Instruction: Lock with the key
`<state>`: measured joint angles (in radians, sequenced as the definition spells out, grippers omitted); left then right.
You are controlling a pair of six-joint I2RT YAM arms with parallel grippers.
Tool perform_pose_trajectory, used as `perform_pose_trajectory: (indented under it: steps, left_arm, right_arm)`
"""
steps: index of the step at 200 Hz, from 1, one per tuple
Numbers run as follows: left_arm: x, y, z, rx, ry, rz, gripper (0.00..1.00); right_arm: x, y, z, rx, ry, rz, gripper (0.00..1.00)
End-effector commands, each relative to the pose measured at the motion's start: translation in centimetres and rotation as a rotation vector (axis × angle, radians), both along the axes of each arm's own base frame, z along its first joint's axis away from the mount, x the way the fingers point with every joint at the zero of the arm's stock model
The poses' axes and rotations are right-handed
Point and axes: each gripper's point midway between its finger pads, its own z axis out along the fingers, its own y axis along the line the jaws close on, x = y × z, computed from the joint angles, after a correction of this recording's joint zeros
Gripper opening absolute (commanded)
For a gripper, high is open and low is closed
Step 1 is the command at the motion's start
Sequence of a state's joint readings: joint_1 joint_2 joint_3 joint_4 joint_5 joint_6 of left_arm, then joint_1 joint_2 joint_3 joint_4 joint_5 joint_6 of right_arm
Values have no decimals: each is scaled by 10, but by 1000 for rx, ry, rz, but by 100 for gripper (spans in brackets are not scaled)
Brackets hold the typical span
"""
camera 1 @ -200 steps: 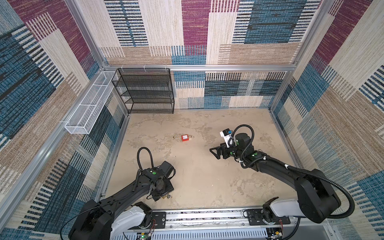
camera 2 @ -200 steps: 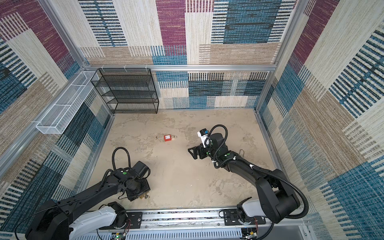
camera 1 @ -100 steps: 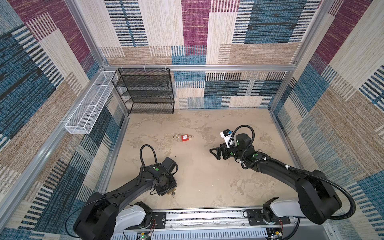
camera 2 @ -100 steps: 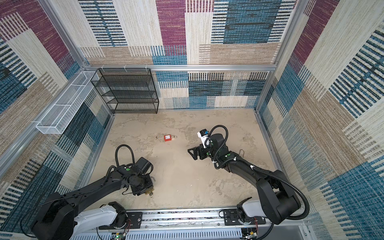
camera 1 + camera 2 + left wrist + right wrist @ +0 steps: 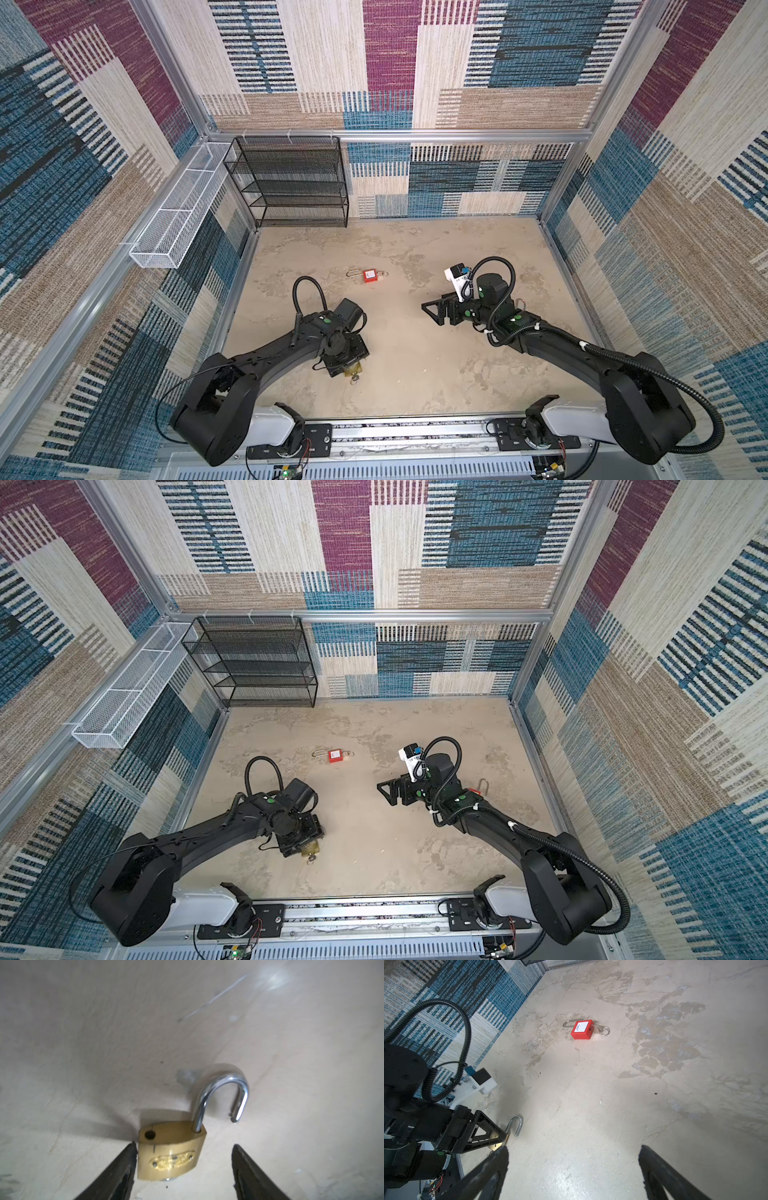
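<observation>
In both top views we see the left gripper (image 5: 348, 365) pointing down at the near left of the bench (image 5: 436, 374), with the brass padlock (image 5: 353, 369) right under it; the jaws are hidden there. The right gripper (image 5: 429, 309) hovers mid-right, spread wide and empty. The red padlock (image 5: 371, 276) lies flat mid-bench, well apart from both, with a key ring (image 5: 384, 273) at its base. In a top view a second shackle (image 5: 483, 786) shows behind the right arm. Left wrist view: the left gripper (image 5: 184, 1145) is parted around the brass padlock (image 5: 172, 1153), one finger (image 5: 124, 1167) touching or just beside the body, we cannot tell which, the other finger (image 5: 249, 1167) clear of it, so no grip. Its shackle (image 5: 223, 1082) is swung open, free end off the body. Right wrist view: the right gripper (image 5: 574, 1148) is wide with bare bench between the fingers, the red padlock (image 5: 581, 1029) far ahead, and the brass padlock (image 5: 518, 1124) beside the left gripper (image 5: 496, 1138).
</observation>
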<state>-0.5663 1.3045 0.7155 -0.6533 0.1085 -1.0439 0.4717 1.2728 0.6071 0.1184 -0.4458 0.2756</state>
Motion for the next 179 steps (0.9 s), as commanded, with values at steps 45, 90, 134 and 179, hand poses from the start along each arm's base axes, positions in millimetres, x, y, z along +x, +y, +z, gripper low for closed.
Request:
perform_pose_trajectory:
  steps: [45,90,134,179]
  left_arm:
    - [16,51,41,-42,-176,32,74]
    - [32,65,59,-175,-201,19,73]
    - [51,76,63,-231,-222,21,73]
    - [62,88,64,-302,-245,61,74]
  right_arm:
    - [-53,40,-25,-83,85,57,99]
    - [-104,105,-35,-30,323,189,99]
    - [-127,163,-41,-20,436,279,99]
    - [-110,183,-74,-70,486,223,99]
